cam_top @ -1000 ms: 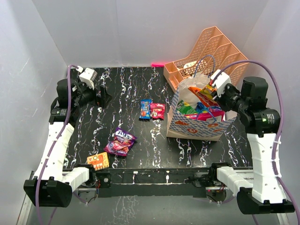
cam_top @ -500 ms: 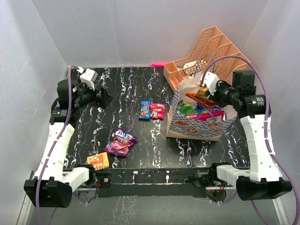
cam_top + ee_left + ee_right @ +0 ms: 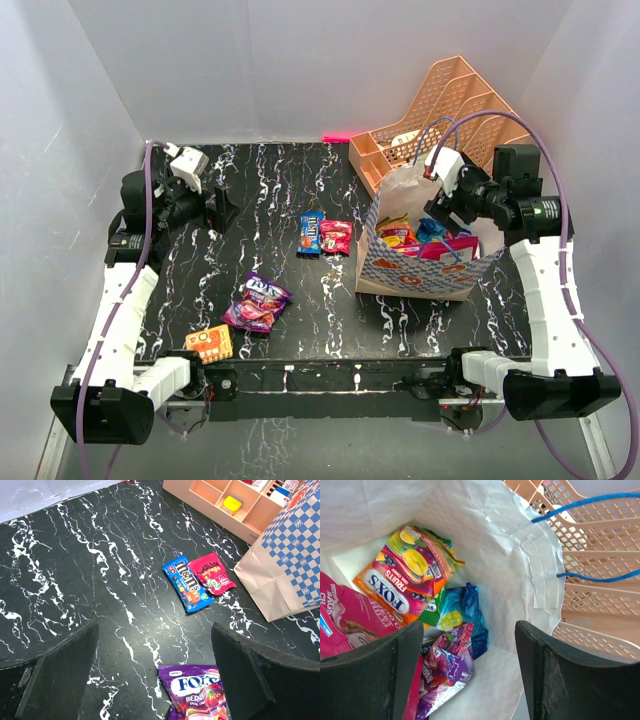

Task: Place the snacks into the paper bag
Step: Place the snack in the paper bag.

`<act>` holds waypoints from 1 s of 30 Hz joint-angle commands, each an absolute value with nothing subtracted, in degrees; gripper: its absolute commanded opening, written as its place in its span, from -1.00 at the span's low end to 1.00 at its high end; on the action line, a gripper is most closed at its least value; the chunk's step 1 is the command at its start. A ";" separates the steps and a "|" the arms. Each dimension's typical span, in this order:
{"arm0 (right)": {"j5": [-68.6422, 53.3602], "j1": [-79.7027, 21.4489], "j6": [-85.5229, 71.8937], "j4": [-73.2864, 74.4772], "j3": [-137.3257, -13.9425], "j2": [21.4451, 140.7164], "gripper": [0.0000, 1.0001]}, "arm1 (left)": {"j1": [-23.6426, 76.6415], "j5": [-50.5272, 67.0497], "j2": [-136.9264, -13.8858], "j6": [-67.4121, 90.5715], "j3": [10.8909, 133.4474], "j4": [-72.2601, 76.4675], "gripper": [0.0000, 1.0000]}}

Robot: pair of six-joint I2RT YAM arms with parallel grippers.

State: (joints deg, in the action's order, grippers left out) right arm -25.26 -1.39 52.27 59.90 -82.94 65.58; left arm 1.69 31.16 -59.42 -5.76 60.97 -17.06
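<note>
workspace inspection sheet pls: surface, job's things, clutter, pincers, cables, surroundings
surface: black table with white marbling
job's things: paper bag upright at right, several packets inside, orange Fox's packet on top; blue M&M's packet, red packet, purple Fox's packet and small orange packet lie outside on the table
clutter: peach mesh organizer behind the bag
pincers: left pincer open, empty, above the table; right pincer open, empty, over the bag's mouth
cables: purple cable along each arm
surroundings: white walls on three sides
</note>
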 commanded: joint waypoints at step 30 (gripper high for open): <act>-46.01 -2.05 16.34 24.24 -79.53 66.50 0.60 | 9.76 29.58 -71.64 -44.64 50.37 -46.83 0.79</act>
State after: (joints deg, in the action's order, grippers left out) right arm -45.28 -1.89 16.69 28.03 -79.40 67.85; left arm 7.38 31.11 -69.89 -40.91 52.86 -46.33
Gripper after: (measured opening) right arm 0.799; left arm 0.901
